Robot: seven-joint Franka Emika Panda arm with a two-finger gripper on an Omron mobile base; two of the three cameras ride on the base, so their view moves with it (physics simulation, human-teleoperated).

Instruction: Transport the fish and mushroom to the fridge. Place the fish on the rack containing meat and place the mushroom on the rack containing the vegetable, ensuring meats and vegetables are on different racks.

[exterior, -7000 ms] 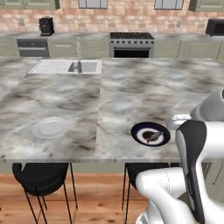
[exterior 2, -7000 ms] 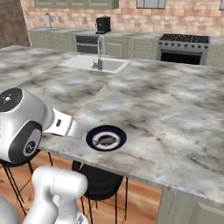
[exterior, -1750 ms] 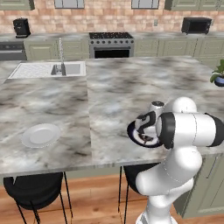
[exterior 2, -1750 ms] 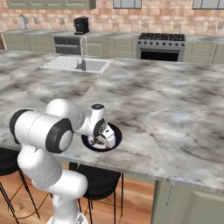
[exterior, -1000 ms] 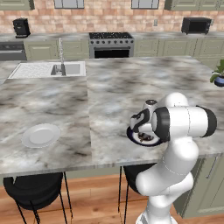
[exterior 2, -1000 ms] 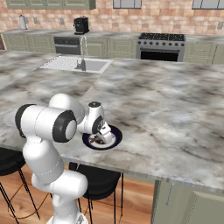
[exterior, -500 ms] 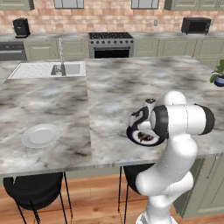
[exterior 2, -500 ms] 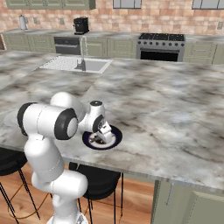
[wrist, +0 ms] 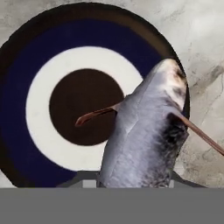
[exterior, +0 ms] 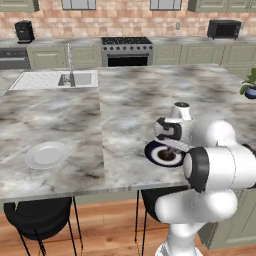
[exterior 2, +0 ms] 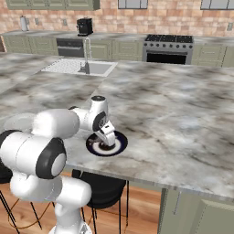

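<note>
— Where was the slim grey fish (wrist: 144,140)?

— Over the round dark-blue plate with a white ring (wrist: 41,131), near the front edge of the grey marble counter (exterior: 125,105).

— And the robot's gripper (exterior 2: 108,139)?

— It was down over that plate, closed on the fish, which rose up between its tips.

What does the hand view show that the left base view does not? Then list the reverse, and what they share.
Hand view: the fish close up, grey and silvery with thin brown fins, held in the gripper above the ringed plate, whose blue and white rings and dark centre are plain.
Left base view: the white plate, sink, stove, microwave and a potted plant.
Both: the ringed plate and the marble counter.
</note>
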